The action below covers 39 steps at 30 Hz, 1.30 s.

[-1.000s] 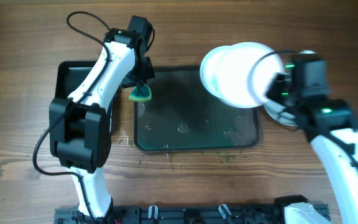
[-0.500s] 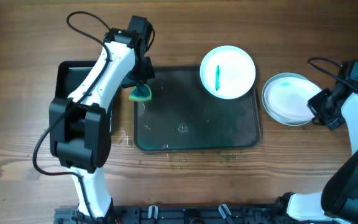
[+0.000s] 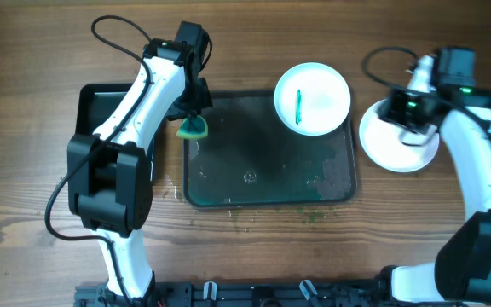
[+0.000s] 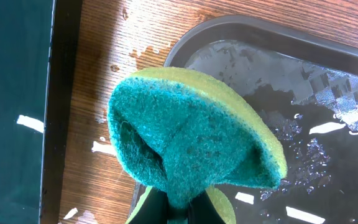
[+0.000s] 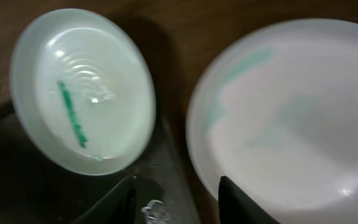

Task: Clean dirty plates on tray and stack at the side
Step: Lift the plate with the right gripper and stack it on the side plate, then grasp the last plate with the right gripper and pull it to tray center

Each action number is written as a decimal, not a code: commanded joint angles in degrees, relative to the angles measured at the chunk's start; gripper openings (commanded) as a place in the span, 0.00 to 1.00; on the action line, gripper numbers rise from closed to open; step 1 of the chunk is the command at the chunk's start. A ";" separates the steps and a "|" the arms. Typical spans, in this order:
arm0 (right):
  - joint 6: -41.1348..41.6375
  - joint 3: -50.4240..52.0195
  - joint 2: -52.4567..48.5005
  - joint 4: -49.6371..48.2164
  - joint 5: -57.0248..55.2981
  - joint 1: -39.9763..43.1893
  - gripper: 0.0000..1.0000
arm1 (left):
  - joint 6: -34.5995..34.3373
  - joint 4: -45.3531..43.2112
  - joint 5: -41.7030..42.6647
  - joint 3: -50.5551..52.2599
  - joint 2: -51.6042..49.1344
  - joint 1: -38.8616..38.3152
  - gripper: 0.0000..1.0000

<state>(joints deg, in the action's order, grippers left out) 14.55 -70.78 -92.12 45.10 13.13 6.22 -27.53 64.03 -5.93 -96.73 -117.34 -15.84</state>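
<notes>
A white plate (image 3: 314,98) with a green streak lies on the far right corner of the dark wet tray (image 3: 262,192); it also shows in the right wrist view (image 5: 82,87). A stack of clean white plates (image 3: 390,147) sits on the table right of the tray, also in the right wrist view (image 5: 297,118). My left gripper (image 3: 193,119) is shut on a green and yellow sponge (image 4: 191,134), held over the tray's far left corner. My right gripper (image 3: 407,111) is open and empty, above the left side of the stack (image 5: 176,193).
A black bin (image 3: 101,111) stands left of the tray, partly under the left arm. Water drops and green specks lie on the wooden table (image 3: 254,223) near the tray's front edge.
The right arm carried a plate from over the tray to the stack of plates and let go of it there. The left arm and sponge have not moved.
</notes>
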 commanded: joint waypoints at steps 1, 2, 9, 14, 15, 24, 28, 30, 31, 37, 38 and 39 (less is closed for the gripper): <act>7.28 -0.90 -4.87 -2.82 1.46 -4.90 0.43 | 0.26 -0.15 0.57 -1.11 0.00 -0.07 0.04; 8.98 -0.90 -6.88 -3.37 1.49 -5.86 0.43 | 0.26 -0.15 0.57 -1.11 0.00 -0.07 0.04; 14.51 -0.87 -20.35 -8.04 0.31 -9.27 0.30 | 0.26 -0.13 0.55 -1.11 0.00 -0.07 0.04; 13.16 -0.35 -20.94 -7.93 -1.09 -10.29 0.09 | 0.24 -0.15 0.55 -1.11 0.00 -0.07 0.04; 12.39 -0.35 -20.90 -7.08 -1.03 -11.15 0.04 | 0.24 -0.15 0.55 -1.11 0.00 -0.07 0.04; 2.95 -0.37 -18.86 4.57 3.08 -19.30 0.38 | 0.26 -0.17 0.55 -1.11 0.00 -0.07 0.04; -6.36 -0.37 -18.91 -5.40 -4.35 -19.06 0.44 | 0.24 -0.15 0.55 -1.11 0.00 -0.07 0.04; -10.27 -0.37 -19.04 -10.58 -4.39 -19.06 0.44 | 0.26 -0.15 0.55 -1.11 0.00 -0.07 0.04; -11.52 -0.35 -19.15 -12.68 -4.33 -19.06 0.42 | 0.26 -0.15 0.55 -1.11 0.00 -0.07 0.04; -11.54 -0.35 -21.59 -13.84 0.22 -19.08 0.17 | 0.24 -0.15 0.57 -1.11 0.00 -0.07 0.04; -9.86 -0.35 -21.59 -12.98 1.22 -19.08 0.09 | 0.24 -0.15 0.57 -1.11 0.00 -0.09 0.04; -6.12 -0.37 -21.55 -11.78 3.17 -19.08 0.04 | 0.24 -0.15 0.57 -1.11 0.00 -0.17 0.04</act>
<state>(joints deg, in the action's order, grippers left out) 3.64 -70.94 -112.51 31.88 11.84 -13.04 -27.53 64.03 -5.93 -96.73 -117.34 -15.84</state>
